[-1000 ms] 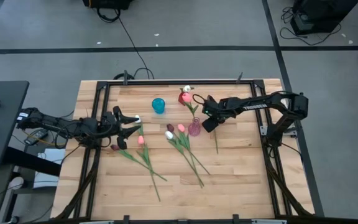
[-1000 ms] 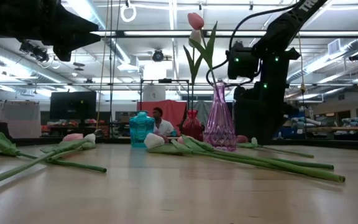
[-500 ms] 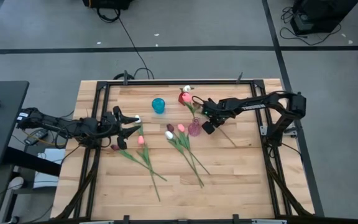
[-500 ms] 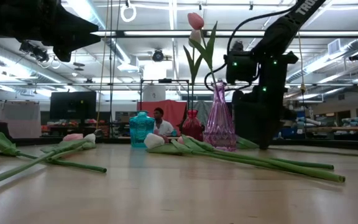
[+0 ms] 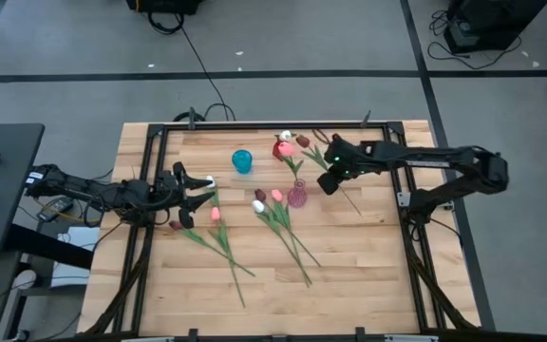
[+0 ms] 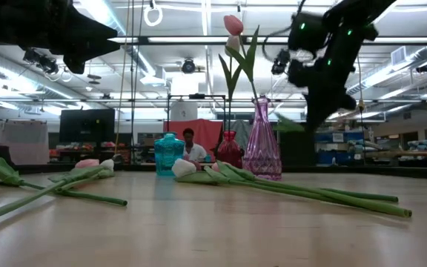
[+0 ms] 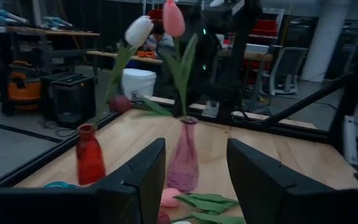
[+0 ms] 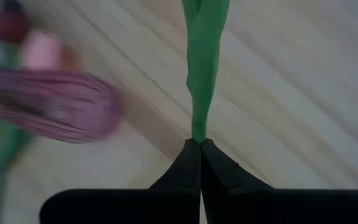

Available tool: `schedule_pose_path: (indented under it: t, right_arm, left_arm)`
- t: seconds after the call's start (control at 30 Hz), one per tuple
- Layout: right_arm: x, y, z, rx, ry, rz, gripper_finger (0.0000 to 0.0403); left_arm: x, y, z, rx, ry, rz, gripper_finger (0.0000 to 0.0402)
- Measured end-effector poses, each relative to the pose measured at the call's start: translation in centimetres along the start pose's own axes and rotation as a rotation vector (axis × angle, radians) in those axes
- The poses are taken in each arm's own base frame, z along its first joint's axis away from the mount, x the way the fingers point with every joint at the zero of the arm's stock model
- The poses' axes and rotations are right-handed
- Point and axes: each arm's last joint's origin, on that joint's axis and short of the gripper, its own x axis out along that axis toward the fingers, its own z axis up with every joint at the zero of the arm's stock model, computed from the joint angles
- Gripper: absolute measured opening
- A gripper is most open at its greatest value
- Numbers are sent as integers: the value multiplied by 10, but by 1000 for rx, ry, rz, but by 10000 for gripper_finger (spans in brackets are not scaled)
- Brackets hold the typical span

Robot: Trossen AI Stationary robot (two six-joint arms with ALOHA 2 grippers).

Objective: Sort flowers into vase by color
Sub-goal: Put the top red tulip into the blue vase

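Near the counter's (image 5: 368,256) middle, the pink vase (image 5: 297,197) is holding one tulip; red vase (image 5: 280,149) and blue vase (image 5: 242,161) standing behind. Right claw (image 5: 328,179) is pinching a maroon tulip's stem (image 5: 345,195), lifted. Left claw (image 5: 200,190) is hanging open over loose flowers (image 5: 218,236).

One maroon tulip (image 5: 303,141) is up off the table, its green stem pinched near the pink vase (image 5: 297,197), which has one tulip standing in it, as has the red vase. The rest of the flowers (image 5: 278,220) lie flat in two loose bunches.
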Motion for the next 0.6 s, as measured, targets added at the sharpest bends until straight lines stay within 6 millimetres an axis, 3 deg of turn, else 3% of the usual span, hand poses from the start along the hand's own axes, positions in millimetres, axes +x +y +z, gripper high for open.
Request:
schedule_pose_path:
  t: [0.4, 0.6]
  right_arm:
    - [-64, 9, -5, -74, -263, 222, 5]
    - [-85, 21, -8, -120, -383, 341, 5]
  left_arm:
    - [1, -9, -4, 1, 52, -275, 176]
    - [8, -15, -9, -3, 89, -355, 176]
